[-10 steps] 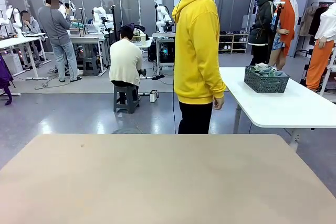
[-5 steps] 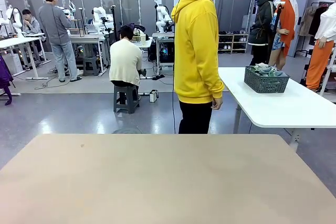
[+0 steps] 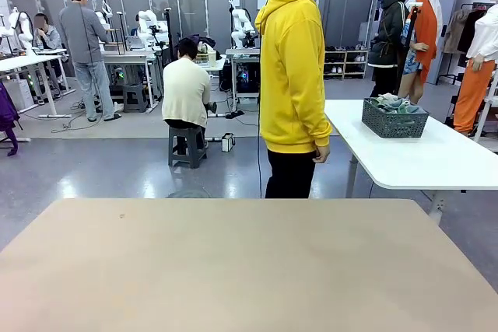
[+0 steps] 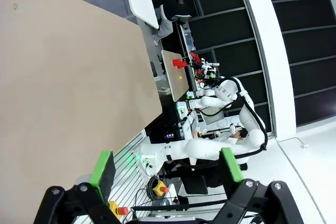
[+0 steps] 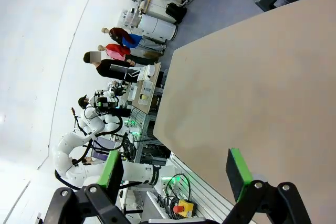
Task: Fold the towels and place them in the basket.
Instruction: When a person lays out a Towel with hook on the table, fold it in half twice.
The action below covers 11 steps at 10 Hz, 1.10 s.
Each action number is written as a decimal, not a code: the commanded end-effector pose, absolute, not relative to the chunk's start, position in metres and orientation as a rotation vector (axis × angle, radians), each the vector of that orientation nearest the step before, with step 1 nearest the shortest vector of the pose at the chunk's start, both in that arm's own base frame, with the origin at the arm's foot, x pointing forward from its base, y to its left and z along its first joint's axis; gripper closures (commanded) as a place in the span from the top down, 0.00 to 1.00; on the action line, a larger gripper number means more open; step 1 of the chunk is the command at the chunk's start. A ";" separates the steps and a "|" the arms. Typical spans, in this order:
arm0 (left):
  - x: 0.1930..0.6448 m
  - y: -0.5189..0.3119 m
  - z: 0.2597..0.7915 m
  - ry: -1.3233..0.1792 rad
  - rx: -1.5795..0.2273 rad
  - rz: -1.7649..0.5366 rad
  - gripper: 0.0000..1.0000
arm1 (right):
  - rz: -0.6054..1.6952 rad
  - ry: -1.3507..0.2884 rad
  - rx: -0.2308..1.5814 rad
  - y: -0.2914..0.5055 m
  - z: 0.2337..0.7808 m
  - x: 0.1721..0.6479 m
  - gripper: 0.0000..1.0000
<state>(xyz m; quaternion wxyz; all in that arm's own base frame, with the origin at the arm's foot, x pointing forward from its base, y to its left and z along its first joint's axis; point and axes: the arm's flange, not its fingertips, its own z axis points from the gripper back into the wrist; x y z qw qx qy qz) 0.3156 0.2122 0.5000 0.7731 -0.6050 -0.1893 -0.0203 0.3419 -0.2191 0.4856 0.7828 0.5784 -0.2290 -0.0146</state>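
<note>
**A:** Where are the towels?

**B:** Heaped in the basket, far right on the white surface. It stands back from that surface's near and left edges.

**A:** And the room in front?

**B:** The beige surface runs flat and bare from its near edge to its far edge. A strip of floor separates it from the white one. A person in a yellow hoodie stands on that strip, just beside the white surface's left corner.

**A:** The hands?

**B:** The left hand is spread wide and grips nothing. It sits back at the beige surface's edge, which slants across its view. The right hand is just as wide, with the same surface stretching away past it.
</note>
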 end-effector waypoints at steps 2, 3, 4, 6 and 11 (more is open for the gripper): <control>0.314 0.212 0.499 -0.403 -1.315 -0.054 1.00 | -0.022 -0.511 1.256 -0.219 0.489 0.341 1.00; 0.314 0.212 0.499 -0.403 -1.315 -0.054 1.00 | -0.022 -0.511 1.256 -0.219 0.489 0.341 1.00; 0.314 0.212 0.499 -0.403 -1.315 -0.054 1.00 | -0.022 -0.511 1.256 -0.219 0.489 0.341 1.00; 0.314 0.212 0.499 -0.403 -1.315 -0.054 1.00 | -0.022 -0.511 1.256 -0.219 0.489 0.341 1.00; 0.314 0.212 0.499 -0.403 -1.315 -0.054 1.00 | -0.022 -0.511 1.256 -0.219 0.489 0.341 1.00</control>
